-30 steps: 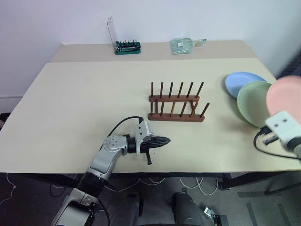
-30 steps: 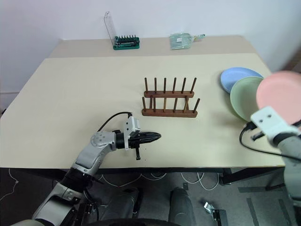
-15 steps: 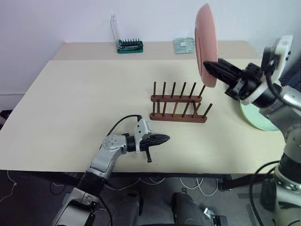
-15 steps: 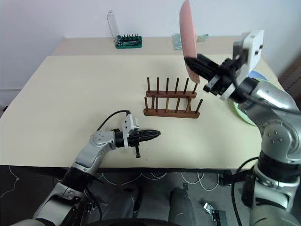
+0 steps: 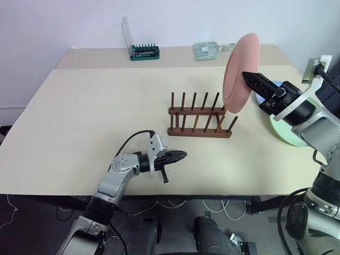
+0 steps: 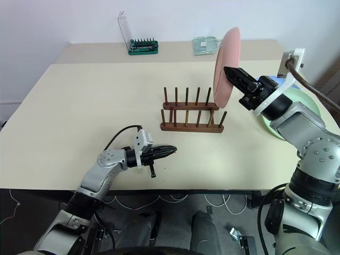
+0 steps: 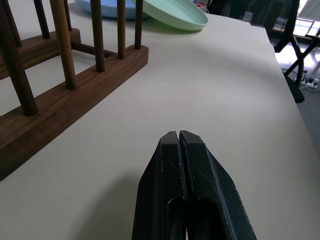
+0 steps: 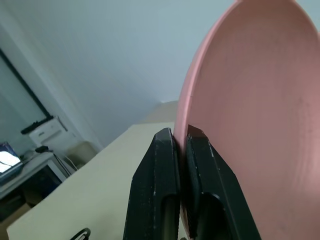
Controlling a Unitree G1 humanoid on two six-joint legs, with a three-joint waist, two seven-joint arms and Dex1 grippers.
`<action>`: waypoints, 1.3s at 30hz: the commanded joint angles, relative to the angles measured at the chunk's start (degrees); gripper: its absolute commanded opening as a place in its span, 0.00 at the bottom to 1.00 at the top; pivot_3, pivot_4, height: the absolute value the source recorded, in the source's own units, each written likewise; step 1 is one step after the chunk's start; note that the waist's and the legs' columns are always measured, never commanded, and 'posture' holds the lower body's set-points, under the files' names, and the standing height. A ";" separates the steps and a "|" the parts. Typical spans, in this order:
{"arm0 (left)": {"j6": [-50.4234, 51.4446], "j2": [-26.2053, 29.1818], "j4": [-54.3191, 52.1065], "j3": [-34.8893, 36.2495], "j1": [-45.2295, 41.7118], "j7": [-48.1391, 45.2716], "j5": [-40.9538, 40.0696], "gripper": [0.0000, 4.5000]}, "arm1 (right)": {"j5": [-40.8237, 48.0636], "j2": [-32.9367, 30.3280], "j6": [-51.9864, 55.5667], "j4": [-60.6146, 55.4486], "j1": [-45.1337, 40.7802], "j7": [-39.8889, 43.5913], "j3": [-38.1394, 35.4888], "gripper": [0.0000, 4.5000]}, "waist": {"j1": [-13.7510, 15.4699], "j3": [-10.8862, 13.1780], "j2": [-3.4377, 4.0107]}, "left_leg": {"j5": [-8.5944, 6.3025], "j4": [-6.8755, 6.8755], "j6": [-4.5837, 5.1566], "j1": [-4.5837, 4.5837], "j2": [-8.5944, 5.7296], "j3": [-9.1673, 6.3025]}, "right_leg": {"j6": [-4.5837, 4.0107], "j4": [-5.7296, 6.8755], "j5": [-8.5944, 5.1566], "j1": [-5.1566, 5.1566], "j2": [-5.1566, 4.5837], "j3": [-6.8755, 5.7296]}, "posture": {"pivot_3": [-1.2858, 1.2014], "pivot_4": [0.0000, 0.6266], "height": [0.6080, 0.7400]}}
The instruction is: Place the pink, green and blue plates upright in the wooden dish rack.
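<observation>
My right gripper [image 5: 248,78] is shut on the rim of the pink plate [image 5: 240,71]. It holds the plate on edge in the air, just above the right end of the wooden dish rack [image 5: 201,117]. In the right wrist view both fingers [image 8: 162,165] clamp the pink plate [image 8: 250,105]. The green plate [image 6: 305,103] lies flat to the right of the rack, partly behind my right arm. A sliver of the blue plate [image 6: 270,81] shows beyond it. My left gripper [image 5: 184,155] is shut and empty, low over the table in front of the rack.
A green tool holder [image 5: 144,52] with bits and a clear packet [image 5: 209,49] sit at the table's far edge. The table's front edge runs just below my left gripper. Bare tabletop [image 5: 95,106] spreads to the left of the rack.
My right arm has swung in from the right edge with the pink plate, lifted it and turned it on edge over the rack's right end. The left gripper has stayed put.
</observation>
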 commanded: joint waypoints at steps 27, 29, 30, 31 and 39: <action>2.29 0.07 -4.15 0.78 1.40 0.57 -1.44 0.00 | -24.98 -17.00 -18.73 4.94 18.41 9.20 -3.92 0.65 | 0.13 0.01 0.01 | -0.04 0.05 0.07 0.00 -0.03 0.05 | 0.04 -0.09 -0.02 0.10 -0.01 0.01 | 0.52 0.24 1.00; 2.18 0.01 -3.90 0.64 1.16 0.33 -1.40 0.00 | -31.22 -19.51 -21.81 4.96 22.35 11.54 -0.21 0.65 | -0.31 -0.04 0.16 | -0.04 0.06 0.07 0.03 -0.02 0.15 | 0.04 -0.08 -0.02 0.08 -0.01 0.04 | 0.52 0.24 1.00; 1.94 -0.07 -3.41 0.48 0.73 0.03 -1.28 0.00 | -37.97 -21.71 -25.22 6.57 24.33 11.98 4.59 0.65 | -0.54 -0.04 0.21 | -0.04 0.06 0.07 0.07 0.00 0.20 | 0.04 -0.05 -0.02 0.08 -0.01 0.07 | 0.52 0.24 1.00; 1.77 -0.13 -3.06 0.38 0.44 -0.17 -1.20 0.00 | -42.74 -23.04 -27.74 7.85 25.43 12.26 7.84 0.65 | -0.86 -0.06 0.25 | -0.04 0.06 0.07 0.08 0.02 0.22 | 0.03 -0.04 -0.02 0.08 0.00 0.07 | 0.52 0.24 1.00; 1.35 -0.56 -2.43 0.11 -0.17 -0.51 -0.87 0.00 | -59.96 -22.58 -37.86 21.64 19.80 13.60 22.67 0.65 | -1.28 -0.01 0.20 | -0.04 0.09 0.07 0.08 0.04 0.24 | 0.03 -0.03 -0.02 0.08 0.00 0.08 | 0.52 0.24 1.00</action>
